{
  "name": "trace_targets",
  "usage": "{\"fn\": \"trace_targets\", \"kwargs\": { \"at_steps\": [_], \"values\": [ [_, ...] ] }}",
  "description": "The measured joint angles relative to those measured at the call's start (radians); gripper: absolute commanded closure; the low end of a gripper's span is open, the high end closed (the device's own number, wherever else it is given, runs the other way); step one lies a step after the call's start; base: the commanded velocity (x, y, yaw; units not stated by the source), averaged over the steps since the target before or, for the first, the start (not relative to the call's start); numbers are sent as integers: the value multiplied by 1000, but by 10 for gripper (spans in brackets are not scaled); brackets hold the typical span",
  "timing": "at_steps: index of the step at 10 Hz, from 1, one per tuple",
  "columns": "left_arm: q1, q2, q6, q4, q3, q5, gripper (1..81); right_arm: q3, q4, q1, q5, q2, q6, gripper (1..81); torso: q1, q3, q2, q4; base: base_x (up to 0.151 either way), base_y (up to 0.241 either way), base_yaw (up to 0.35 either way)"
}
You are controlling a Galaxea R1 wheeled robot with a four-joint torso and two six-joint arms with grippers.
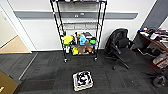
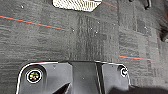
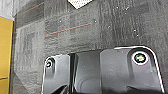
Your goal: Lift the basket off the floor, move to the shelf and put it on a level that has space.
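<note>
Basket (image 1: 82, 80) sat on floor (image 1: 45, 72), well apart from shelf (image 1: 79, 30) by wall; couldn't tell either arm's jaws state.

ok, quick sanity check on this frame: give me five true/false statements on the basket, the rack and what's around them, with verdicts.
1. The basket sits on the floor, in front of the shelf. True.
2. The basket already rests on a tier of the shelf. False: it is on the carpet, apart from the rack.
3. Colourful toys fill the shelf's lower tiers. True.
4. The level second from the top is packed with toys. False: it looks bare.
5. A black office chair stands to the left of the shelf in the head view. False: it stands to the right, next to a desk.
</note>
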Motion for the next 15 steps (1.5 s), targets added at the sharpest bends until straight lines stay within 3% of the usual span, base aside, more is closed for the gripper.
{"fn": "trace_targets", "kwargs": {
  "at_steps": [15],
  "values": [
    [18,-1,0,0,-1,10,10,-19,-1,-22,-6,-3,5,10,0,0,1,0,178,0,0]
  ]
}}
